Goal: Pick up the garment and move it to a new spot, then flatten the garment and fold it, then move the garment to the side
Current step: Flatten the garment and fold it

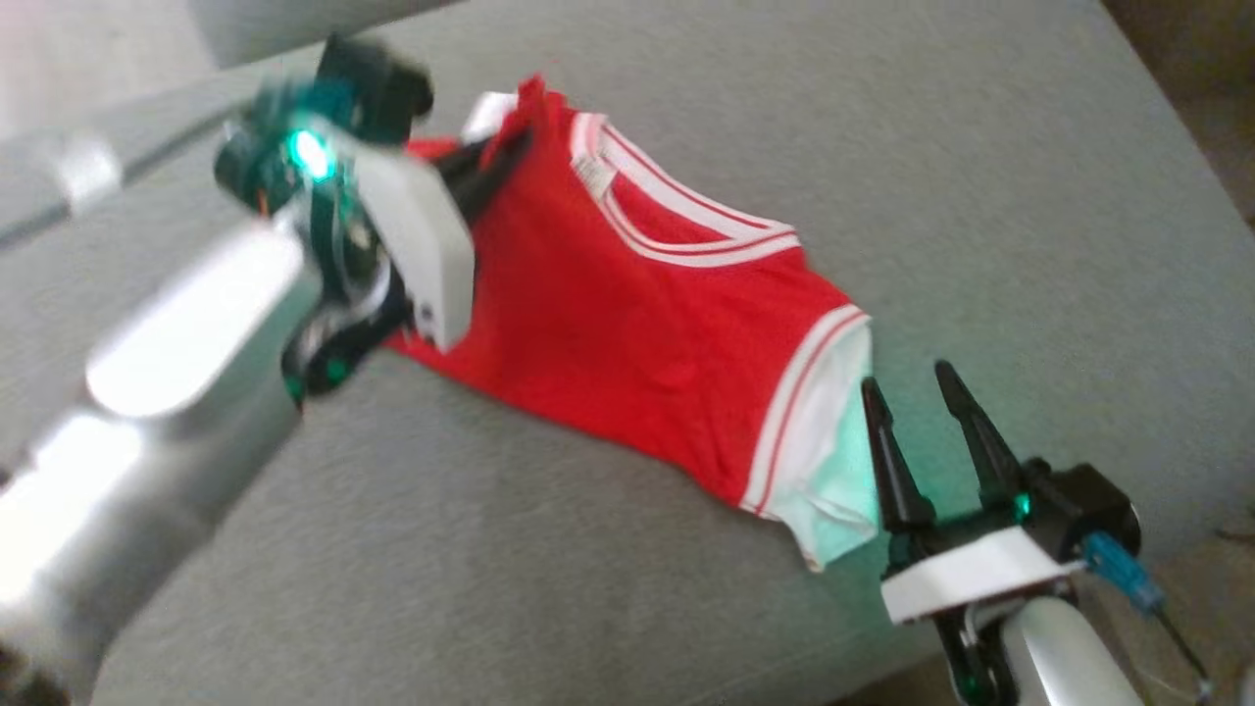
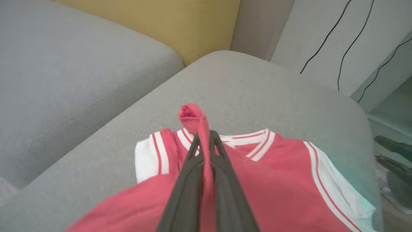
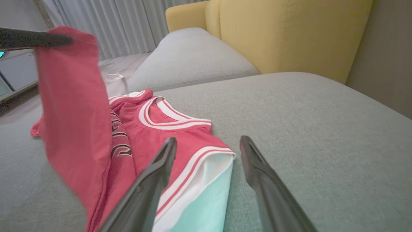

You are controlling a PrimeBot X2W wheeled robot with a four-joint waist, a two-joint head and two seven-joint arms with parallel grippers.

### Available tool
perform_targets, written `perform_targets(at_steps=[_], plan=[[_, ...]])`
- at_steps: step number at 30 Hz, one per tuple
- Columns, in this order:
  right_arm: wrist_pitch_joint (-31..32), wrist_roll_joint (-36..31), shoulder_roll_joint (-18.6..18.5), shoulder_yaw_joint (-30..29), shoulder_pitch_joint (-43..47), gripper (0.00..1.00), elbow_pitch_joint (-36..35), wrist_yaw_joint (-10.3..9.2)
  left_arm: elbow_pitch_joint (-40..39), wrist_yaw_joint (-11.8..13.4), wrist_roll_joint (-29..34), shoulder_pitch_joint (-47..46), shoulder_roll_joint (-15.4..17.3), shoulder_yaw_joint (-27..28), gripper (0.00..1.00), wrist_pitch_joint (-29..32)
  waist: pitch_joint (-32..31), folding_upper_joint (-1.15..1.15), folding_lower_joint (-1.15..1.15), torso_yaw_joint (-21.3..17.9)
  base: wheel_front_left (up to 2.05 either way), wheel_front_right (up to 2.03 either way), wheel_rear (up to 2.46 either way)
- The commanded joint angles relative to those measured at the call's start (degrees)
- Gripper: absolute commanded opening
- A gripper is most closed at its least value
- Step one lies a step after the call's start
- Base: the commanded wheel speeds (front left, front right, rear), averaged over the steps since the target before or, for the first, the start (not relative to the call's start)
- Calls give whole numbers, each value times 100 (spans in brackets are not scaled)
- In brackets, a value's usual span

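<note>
You're on the flattening: your left gripper (image 2: 206,138) pinches the shirt (image 1: 637,324) tight, and your right gripper (image 1: 907,382), wide open and empty, should probably grab the sleeve (image 1: 824,441) next.

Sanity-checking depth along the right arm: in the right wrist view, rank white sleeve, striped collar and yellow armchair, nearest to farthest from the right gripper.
1. White sleeve: lying between the right gripper's open fingers.
2. Striped collar: just ahead, slightly left.
3. Yellow armchair: far back, upper right.
</note>
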Motion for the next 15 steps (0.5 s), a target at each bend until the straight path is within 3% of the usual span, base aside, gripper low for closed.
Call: perform_targets(at_steps=[1, 7, 9, 15], plan=[[-63, -93, -10, 31, 127, 100, -132, 39, -496, 125, -140, 197, 317, 349, 0, -204, -336, 0, 0, 509, 0, 0, 0], [-63, -295, -10, -161, 388, 100, -109, 39, -1832, 664, -477, 1567, 841, 507, 0, -815, -610, 0, 0, 1104, 0, 0, 0], [-63, -364, -10, -227, 481, 100, -93, 39, -2299, 949, -629, 2328, 1040, 539, 0, -1189, -728, 0, 0, 1309, 0, 0, 0], [-63, -459, -10, -330, 707, 100, -96, 39, -2713, 1280, -1000, 3687, 1199, 597, 0, -1988, -898, 0, 0, 1562, 0, 0, 0]])
